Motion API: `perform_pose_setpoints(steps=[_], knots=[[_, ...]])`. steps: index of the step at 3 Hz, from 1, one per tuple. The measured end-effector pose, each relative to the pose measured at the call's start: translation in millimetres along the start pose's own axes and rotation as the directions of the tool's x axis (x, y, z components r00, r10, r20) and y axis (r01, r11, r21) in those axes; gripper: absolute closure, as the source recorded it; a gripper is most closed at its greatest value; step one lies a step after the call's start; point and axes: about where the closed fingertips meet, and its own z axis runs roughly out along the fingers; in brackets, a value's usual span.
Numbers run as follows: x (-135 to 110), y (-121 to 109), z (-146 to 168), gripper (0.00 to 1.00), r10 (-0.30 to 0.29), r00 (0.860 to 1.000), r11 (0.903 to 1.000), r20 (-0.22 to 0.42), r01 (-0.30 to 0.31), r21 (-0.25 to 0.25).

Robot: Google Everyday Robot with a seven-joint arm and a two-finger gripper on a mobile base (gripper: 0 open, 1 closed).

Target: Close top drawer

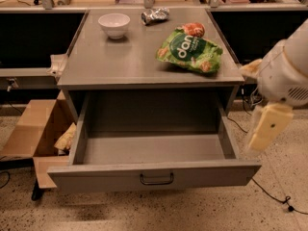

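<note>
The top drawer (154, 176) of the grey metal cabinet is pulled far out and its inside is bare. Its small dark bail handle (156, 179) sits mid-front. The drawers below it are hidden under it. My gripper (263, 131), cream-coloured under a white arm housing, hangs at the right of the view. It is beside the drawer's right wall, a little above and behind the front right corner, and it does not touch the drawer.
On the cabinet top (120, 61) lie a white bowl (114, 24), a crumpled silver wrapper (155, 15) and a green chip bag (190, 49). An open cardboard box (36, 134) stands on the floor at left. A cable (269, 196) runs over the floor at right.
</note>
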Motion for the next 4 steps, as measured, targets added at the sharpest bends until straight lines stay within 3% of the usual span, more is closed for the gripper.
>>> perform_pose_setpoints(steps=[1,2,4], knots=[[7,31,54,0.0,-0.028,0.999,0.9979,0.038,0.03,-0.058],[12,61,98,0.18,-0.032,0.998,0.993,0.056,0.038,-0.112],[30,106,159,0.65,0.003,0.998,0.9799,0.055,0.008,-0.2]])
